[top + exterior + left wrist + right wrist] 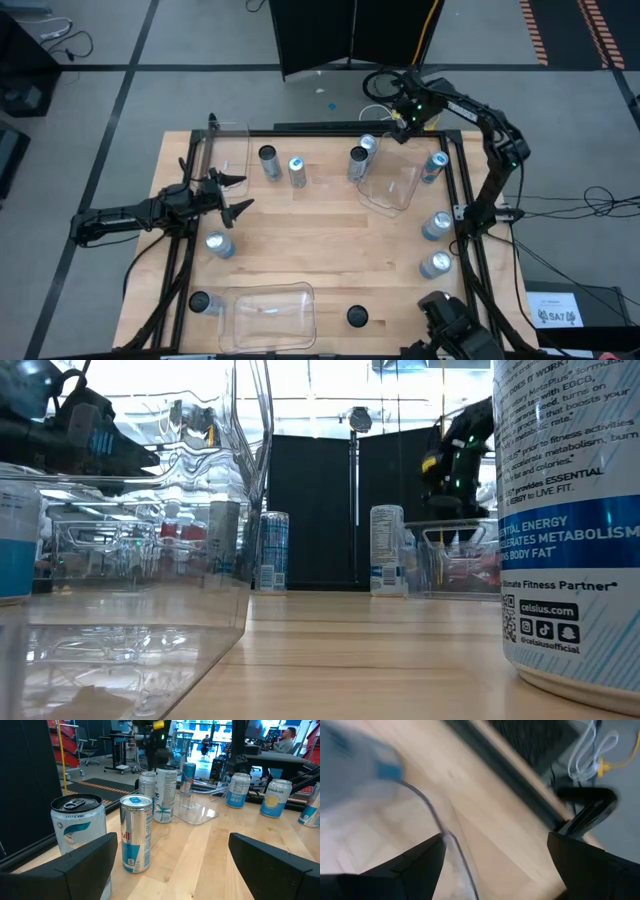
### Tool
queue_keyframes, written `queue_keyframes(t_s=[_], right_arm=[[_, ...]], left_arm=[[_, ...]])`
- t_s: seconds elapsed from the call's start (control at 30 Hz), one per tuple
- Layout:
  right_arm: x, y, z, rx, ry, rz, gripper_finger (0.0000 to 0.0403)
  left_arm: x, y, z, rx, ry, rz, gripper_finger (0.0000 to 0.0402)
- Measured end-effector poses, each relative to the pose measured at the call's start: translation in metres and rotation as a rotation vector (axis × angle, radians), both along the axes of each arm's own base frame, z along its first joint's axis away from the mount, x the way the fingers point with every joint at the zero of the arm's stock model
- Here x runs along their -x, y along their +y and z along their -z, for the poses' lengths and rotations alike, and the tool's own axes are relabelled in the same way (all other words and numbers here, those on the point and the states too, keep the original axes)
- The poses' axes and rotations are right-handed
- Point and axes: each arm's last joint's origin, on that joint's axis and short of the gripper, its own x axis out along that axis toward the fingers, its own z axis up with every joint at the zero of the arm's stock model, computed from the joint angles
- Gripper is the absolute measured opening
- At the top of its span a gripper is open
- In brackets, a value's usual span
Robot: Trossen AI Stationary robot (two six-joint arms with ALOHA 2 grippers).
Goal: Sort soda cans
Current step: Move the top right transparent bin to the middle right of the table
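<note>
Several slim soda cans stand upright on the wooden table (320, 235). A dark-topped can (267, 158) and a blue-topped can (297, 170) stand near the far edge, and two more (358, 160) are beside a clear tray (392, 190). Three cans (435, 225) line the right edge. My left gripper (236, 195) hovers open at the table's left side, facing the dark-topped can (80, 822) and the blue-topped can (136, 832) without touching them. My right gripper (400, 125) is open above the far edge, over the clear tray's rim (437, 820).
A second clear tray (270, 315) lies at the near edge and a third (225, 150) stands at the far left corner. Other cans stand at the left (218, 243) and near (357, 317) edges. One can (570, 510) looms close in the low view. Bare wood shows mid-table.
</note>
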Motion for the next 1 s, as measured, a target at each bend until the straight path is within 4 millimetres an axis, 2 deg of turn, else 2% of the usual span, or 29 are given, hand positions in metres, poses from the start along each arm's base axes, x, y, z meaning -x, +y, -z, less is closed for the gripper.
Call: queue_keyframes(t_s=[0.4, 0.5, 0.63, 0.8, 1.0], right_arm=[[-0.003, 0.005, 0.0, 0.002, 0.054, -0.051, 0.0337], [-0.008, 0.008, 0.0, 0.024, 0.096, -0.075, 0.0322], [-0.017, 0.015, 0.0, 0.046, 0.147, -0.112, 0.0262], [-0.024, 0.021, 0.0, 0.043, 0.148, -0.141, 0.0151], [-0.023, 0.027, 0.0, -0.007, 0.176, -0.13, 0.0023]], left_arm=[[0.0, 0.0, 0.0, 0.0, 0.0, 0.0, 0.0389], [0.0, 0.0, 0.0, 0.0, 0.0, 0.0, 0.0389], [0.0, 0.0, 0.0, 0.0, 0.0, 0.0, 0.0389], [0.0, 0.0, 0.0, 0.0, 0.0, 0.0, 0.0389], [0.0, 0.0, 0.0, 0.0, 0.0, 0.0, 0.0389]])
